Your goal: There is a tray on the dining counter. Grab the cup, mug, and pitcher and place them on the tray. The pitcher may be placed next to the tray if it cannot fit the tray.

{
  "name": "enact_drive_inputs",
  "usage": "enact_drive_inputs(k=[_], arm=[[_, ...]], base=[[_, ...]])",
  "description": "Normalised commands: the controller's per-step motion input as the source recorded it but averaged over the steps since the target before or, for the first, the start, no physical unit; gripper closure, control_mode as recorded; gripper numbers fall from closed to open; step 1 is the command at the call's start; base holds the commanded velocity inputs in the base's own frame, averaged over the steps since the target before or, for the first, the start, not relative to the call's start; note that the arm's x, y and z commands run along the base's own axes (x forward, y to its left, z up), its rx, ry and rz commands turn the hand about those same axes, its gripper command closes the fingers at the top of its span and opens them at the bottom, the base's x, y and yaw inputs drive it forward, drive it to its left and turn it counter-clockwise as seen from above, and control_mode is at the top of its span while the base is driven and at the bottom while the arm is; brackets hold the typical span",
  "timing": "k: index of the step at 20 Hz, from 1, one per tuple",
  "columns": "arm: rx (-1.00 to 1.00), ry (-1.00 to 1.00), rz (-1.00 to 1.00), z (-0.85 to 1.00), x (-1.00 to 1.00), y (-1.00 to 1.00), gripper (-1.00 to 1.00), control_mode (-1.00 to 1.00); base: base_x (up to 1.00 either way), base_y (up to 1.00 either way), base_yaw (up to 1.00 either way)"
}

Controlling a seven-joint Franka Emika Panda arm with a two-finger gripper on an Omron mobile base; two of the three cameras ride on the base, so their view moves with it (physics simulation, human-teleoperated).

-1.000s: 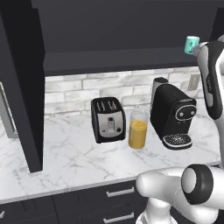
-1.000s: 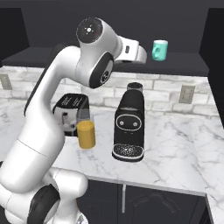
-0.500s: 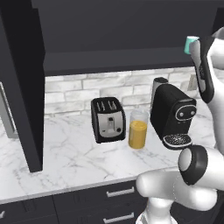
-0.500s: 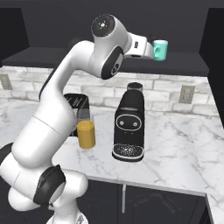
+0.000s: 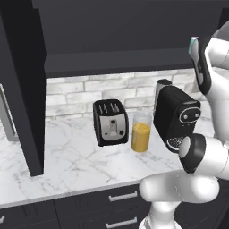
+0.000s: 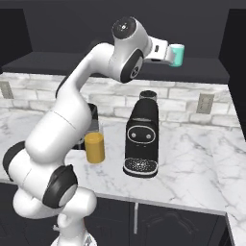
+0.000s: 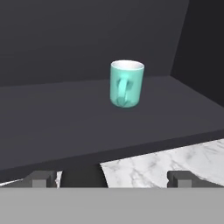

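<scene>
The teal mug (image 7: pixel 127 83) stands upright on a dark shelf (image 7: pixel 61 118) above the worktop, its handle turned toward the hand. My gripper (image 7: pixel 113 178) is open, level with the shelf's front edge and short of the mug, with nothing between its fingertips (image 7: pixel 41 178). From the right base view the gripper (image 6: pixel 169 53) is raised high, just left of the mug (image 6: pixel 178 55). A sliver of the mug (image 5: pixel 192 44) peeks past the arm in the left base view. The pitcher (image 5: pixel 141 133) (image 6: pixel 94 147), holding orange juice, stands on the marble worktop. The tray, the cup and the dining counter are out of view.
A black toaster (image 5: pixel 111 121) stands left of the pitcher and a black coffee machine (image 5: pixel 176 117) (image 6: pixel 141 139) right of it, straight under the shelf. A tall dark cabinet (image 5: pixel 22 89) bounds the left. A white brick wall (image 6: pixel 43 89) backs the worktop.
The hand has moved up and to the right along the shelf, closer to the mug. The jaws have stayed open. The mug and the pitcher have not moved.
</scene>
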Motion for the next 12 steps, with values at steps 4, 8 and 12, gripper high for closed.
enact_drive_inputs(k=[4,8,12], arm=[[0.00,0.00,-0.03,-0.19,0.42,-0.18,-1.00,-1.00],[0.00,0.00,-0.03,-0.03,0.46,-0.20,-1.00,-1.00],[0.01,0.03,-0.02,0.00,0.47,-0.21,-1.00,-1.00]], base=[[0.00,0.00,0.00],[0.00,0.00,0.00],[0.00,0.00,0.00]])
